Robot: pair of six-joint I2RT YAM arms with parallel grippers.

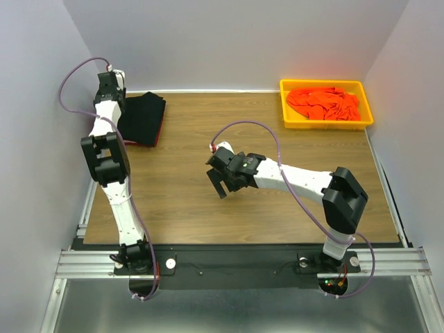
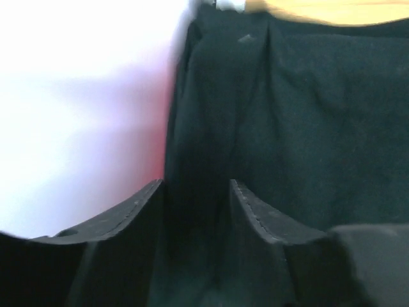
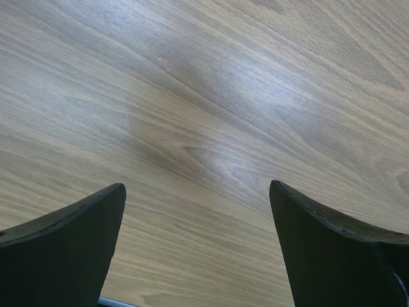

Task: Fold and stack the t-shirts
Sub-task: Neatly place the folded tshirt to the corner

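— Where is the black t-shirt (image 1: 142, 119)?
— Folded flat at the far left corner of the counter (image 1: 187, 215). A thin strip of red cloth (image 1: 158, 141) shows under its near right edge.
— And the left fingers (image 2: 137, 211)?
— Down at the shirt's left side, close to the wall. They stand a little apart and black cloth fills the gap. I cannot tell whether they pinch it.
— The right fingers (image 3: 70, 236)?
— Spread wide, hanging over bare wood near the middle of the counter, well apart from the black shirt.
— Any other shirts?
— Orange t-shirts (image 1: 325, 103) lie crumpled in the yellow tray (image 1: 326, 125) at the far right corner.
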